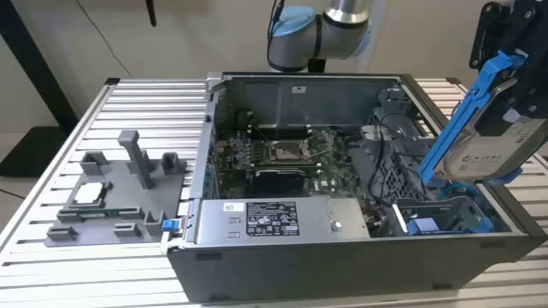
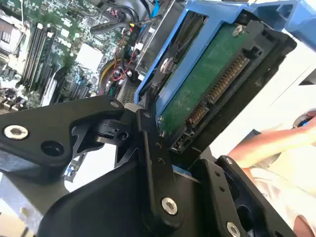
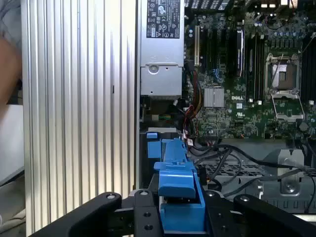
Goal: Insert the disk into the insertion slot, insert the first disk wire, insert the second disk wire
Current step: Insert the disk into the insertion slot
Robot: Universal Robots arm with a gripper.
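A slatted metal table (image 1: 128,102) carried an open computer case (image 1: 342,269), with a pale wall behind it. In the exterior view the gripper (image 1: 511,90) was closed on the disk (image 1: 492,144) and held it in the air over the end of the case at the exterior view's right. The disk stood steeply tilted, almost on its edge, and its blue frame pointed down toward the slot (image 1: 445,215). It was near the slot but not yet inside it. I judged that at such an angle the frame could hit the blue rails or the grey wall of the slot and jam there, instead of sliding in.

In the second wrist view the green underside of the disk (image 2: 207,84) lay between the black fingers (image 2: 148,128), which were pressed against the sides of the frame. A person's arm (image 2: 266,143) was in the background, well away from the gripper. This seemed to me no danger, because a small move could not touch it.

In the first wrist view the blue handle (image 3: 175,173) stuck out from the gripper, and dark cables (image 3: 237,158) lay loose beside the slot. They could get caught under the disk or be pinched. Also, the gripper held only the plastic frame, so a hard push against a rail might make the disk slip or twist in the grip.
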